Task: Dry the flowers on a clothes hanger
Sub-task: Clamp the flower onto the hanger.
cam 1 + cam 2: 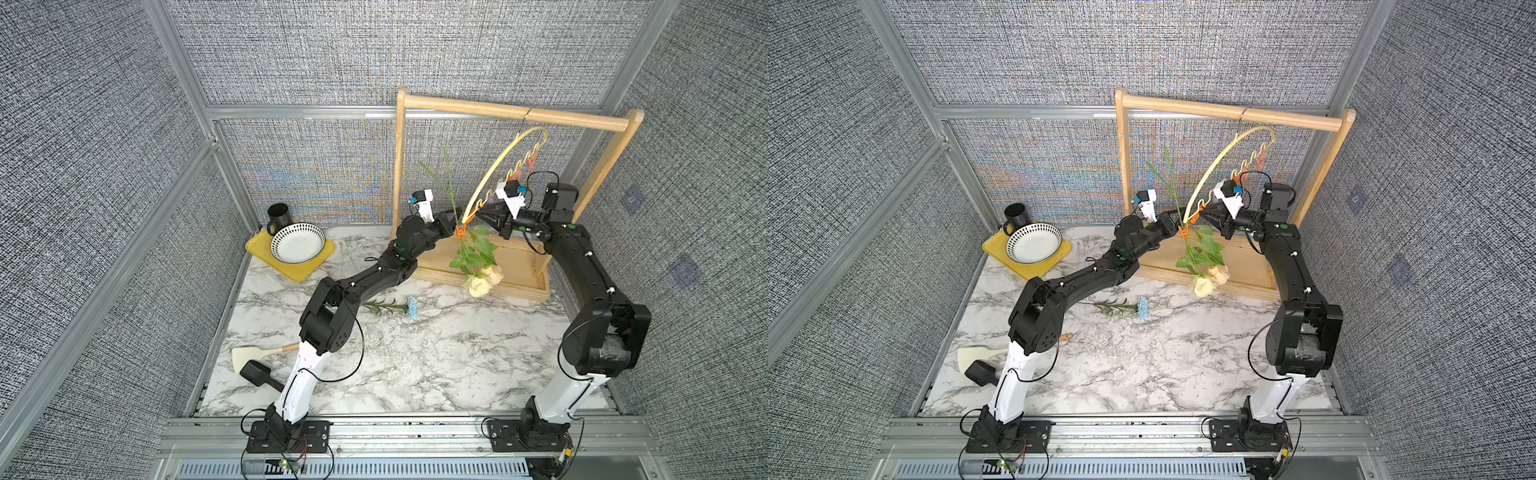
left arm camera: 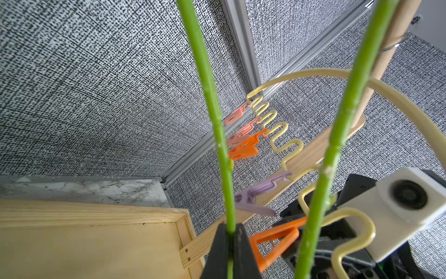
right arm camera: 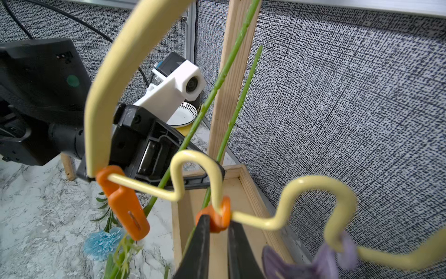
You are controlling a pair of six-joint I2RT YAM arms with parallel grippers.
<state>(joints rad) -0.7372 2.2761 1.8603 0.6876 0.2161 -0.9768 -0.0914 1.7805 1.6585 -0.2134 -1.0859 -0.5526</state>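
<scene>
In both top views, a thin pale-yellow arc-shaped plastic clothes hanger (image 1: 494, 162) hangs by its hook from the round top bar of a light-wood rack (image 1: 519, 112). The rack stands along the far edge of a white marble-patterned surface (image 1: 415, 365), toward its far right corner. The hanger tilts toward the arms, probably to bring its clips within reach. The left hand (image 1: 451, 225) and right hand (image 1: 480, 216) meet at its lower tip. A cream-white rose (image 1: 477, 286) and a peach rose (image 1: 494, 274) dangle heads down there, the way flowers dry. A light-blue frilly bloom (image 1: 412, 308) lies loose near the surface's middle, not yet hung. A yellow tray (image 1: 259, 251) with a bowl (image 1: 297, 243) and a mug (image 1: 279, 216) sits at the far left corner. Grey woven panels (image 1: 374, 62) in aluminium framing wall three sides.

Left wrist view: the left hand is closed tight on one green stem (image 2: 217, 120), holding it upright beside the clips. A second stem (image 2: 342, 132) runs alongside.

Right wrist view: the right hand pinches an orange clip (image 3: 217, 218) on the hanger's wavy edge, likely to spring it open for a stem. The neighbouring orange end clip (image 3: 125, 205) seems to hold the other stem already.
</scene>
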